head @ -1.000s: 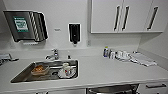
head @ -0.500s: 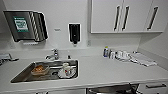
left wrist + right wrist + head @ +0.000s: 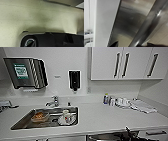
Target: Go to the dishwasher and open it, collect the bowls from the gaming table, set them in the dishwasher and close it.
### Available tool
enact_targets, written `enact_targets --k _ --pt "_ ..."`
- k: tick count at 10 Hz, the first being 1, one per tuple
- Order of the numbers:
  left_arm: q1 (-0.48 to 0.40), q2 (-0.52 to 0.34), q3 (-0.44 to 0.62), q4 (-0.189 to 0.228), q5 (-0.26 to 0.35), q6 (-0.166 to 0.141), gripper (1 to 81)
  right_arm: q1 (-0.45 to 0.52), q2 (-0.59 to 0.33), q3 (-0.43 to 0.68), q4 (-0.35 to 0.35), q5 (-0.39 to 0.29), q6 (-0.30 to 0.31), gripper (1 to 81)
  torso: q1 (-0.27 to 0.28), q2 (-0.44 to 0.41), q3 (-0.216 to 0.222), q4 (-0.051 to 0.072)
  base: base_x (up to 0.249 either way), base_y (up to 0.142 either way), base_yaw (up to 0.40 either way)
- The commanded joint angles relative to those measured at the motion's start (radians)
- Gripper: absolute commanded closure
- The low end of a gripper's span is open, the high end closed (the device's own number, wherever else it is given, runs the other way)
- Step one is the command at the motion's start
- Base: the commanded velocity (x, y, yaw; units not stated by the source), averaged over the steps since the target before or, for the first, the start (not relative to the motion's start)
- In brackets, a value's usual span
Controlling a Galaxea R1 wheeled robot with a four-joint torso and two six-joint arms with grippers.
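Right claw: sat low at the front edge of the surface (image 3: pixel 105 119), a dark shape (image 3: pixel 130 134) in the head view; whether it was open or closed on anything could not be told
Right wrist camera: looked along a brushed steel panel with a long steel bar handle (image 3: pixel 146 27) crossing it, beside a white cabinet edge (image 3: pixel 104 22)
Dishwasher: judged to be that steel front (image 3: pixel 126 22), under the surface and right of the sink (image 3: pixel 25 123); the handle lay very near the claw, contact unclear
Left claw: state could not be told; its camera faced a pale speckled floor (image 3: pixel 37 16)
Sink: held a brown bowl (image 3: pixel 40 117), a white cup (image 3: pixel 66 115) and a plate
Back of the surface: small bottles (image 3: pixel 106 99) and a cloth (image 3: pixel 142 106)
Step in hand: opening the dishwasher, first part of the task; the door looked not yet lowered
Next move calls for: a firm hold on the bar, then a pull outward and down, with room behind for the door to swing
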State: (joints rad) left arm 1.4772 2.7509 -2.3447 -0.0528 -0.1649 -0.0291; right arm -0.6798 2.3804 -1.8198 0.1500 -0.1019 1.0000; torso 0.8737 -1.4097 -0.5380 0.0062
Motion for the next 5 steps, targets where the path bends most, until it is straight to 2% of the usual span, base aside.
enact_targets --k 1,5 --pt "-0.051 -0.005 -0.010 0.001 0.044 0.000 1.0 0.154 -0.033 -0.028 0.029 -0.018 0.006 1.0 0.000 0.000 0.000 0.000 0.000 0.000 0.000" --pt "-0.051 -0.002 -0.010 0.002 0.045 0.000 1.0 0.110 0.004 -0.134 0.026 -0.018 0.002 1.0 0.000 0.000 0.000 0.000 0.000 0.000 0.000"
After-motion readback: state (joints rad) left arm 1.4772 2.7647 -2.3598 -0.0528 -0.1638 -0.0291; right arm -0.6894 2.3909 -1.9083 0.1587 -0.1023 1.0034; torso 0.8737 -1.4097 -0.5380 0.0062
